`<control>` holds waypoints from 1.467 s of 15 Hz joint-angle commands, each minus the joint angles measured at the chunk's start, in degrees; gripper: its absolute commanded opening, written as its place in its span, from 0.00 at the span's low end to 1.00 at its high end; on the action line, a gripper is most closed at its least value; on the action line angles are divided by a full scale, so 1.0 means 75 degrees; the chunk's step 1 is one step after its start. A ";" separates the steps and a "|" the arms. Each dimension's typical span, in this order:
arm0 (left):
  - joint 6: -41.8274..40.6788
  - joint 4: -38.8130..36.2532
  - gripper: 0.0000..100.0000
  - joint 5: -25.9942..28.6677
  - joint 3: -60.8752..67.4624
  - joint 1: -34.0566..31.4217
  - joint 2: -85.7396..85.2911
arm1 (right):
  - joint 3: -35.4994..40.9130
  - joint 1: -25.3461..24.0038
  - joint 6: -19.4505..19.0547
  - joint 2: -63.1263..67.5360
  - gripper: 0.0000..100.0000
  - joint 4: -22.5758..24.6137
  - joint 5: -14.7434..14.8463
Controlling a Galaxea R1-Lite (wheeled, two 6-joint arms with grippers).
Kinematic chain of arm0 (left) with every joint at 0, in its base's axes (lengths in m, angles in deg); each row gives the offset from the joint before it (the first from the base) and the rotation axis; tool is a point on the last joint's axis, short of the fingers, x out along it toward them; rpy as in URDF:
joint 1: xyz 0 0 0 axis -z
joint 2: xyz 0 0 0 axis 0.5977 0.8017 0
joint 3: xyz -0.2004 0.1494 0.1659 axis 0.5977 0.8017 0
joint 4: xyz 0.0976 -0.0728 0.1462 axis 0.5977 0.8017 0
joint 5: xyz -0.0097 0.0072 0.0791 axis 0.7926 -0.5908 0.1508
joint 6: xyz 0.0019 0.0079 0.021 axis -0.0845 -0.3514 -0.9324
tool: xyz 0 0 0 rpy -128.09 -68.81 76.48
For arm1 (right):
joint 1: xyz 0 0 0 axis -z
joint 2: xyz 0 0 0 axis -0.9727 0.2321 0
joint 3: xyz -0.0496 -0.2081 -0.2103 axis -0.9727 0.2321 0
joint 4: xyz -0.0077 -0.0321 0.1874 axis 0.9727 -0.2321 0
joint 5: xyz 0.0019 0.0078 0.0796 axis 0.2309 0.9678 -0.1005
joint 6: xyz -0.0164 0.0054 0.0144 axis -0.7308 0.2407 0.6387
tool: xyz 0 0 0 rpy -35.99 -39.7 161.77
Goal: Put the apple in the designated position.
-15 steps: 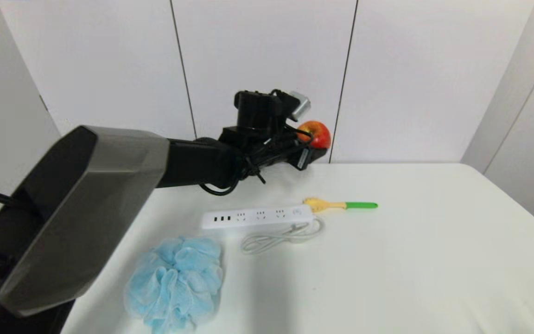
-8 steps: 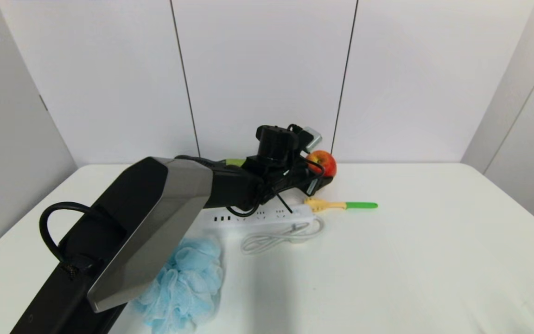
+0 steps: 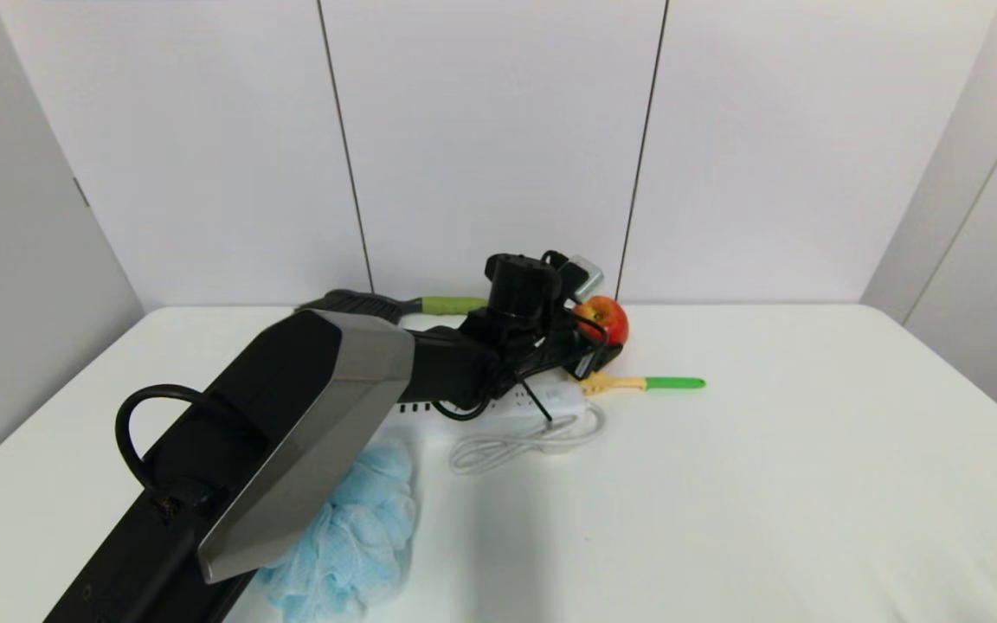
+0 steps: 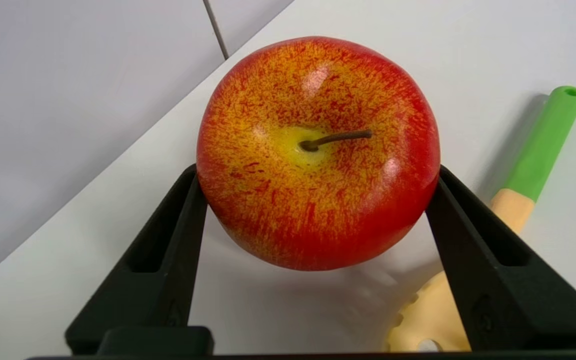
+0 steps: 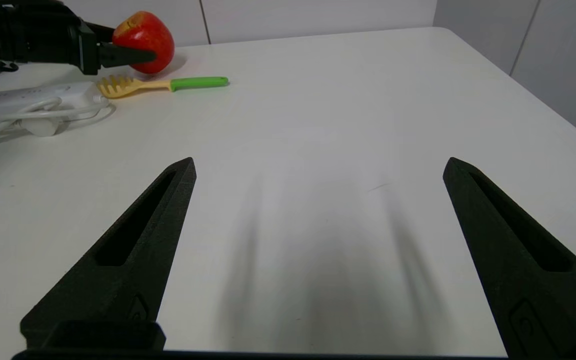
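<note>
The glossy red apple (image 3: pixel 607 318) with its yellow-green stem patch (image 4: pixel 318 150) is between the fingers of my left gripper (image 3: pixel 604 336), which is opening to let it go. It is just over the white tabletop (image 3: pixel 810 433) near the back wall, right behind the head of a pasta fork; I cannot tell whether it touches the table. The right wrist view shows the apple (image 5: pixel 144 35) far off with a black finger (image 5: pixel 123 54) across it. The designated position carries no mark. My right gripper (image 5: pixel 319 162) stands open over bare table, outside the head view.
A yellow pasta fork with a green handle (image 3: pixel 637 382) lies just in front of the apple. A white power strip (image 3: pixel 498 402) with its coiled cord (image 3: pixel 516 446) sits left of it. A blue bath pouf (image 3: pixel 351 536) lies near the front, and a green-handled brush (image 3: pixel 395 305) at the back.
My left arm has come down with the apple, from well above the table to just over it beside the pasta fork. The brush at the back has come into sight.
</note>
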 commanded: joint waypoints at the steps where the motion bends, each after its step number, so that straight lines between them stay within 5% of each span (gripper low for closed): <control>1: -0.0012 0.0015 1.00 0.0015 0.0009 -0.0019 -0.0122 | 0.0094 -0.0002 0.0006 0.0007 1.00 0.0003 0.0004; 7: -0.0024 0.1093 1.00 0.0027 0.0373 -0.0031 -0.1212 | 0.0094 -0.0002 0.0006 0.0007 1.00 0.0003 0.0004; 12: 0.0058 0.1960 1.00 -0.0020 0.4908 -0.0558 -0.5384 | 0.0094 -0.0002 0.0006 0.0007 1.00 0.0003 0.0004; 22: 0.0082 -0.0126 1.00 0.0003 1.3720 -0.5199 -1.4232 | 0.0094 -0.0002 0.0006 0.0007 1.00 0.0003 0.0004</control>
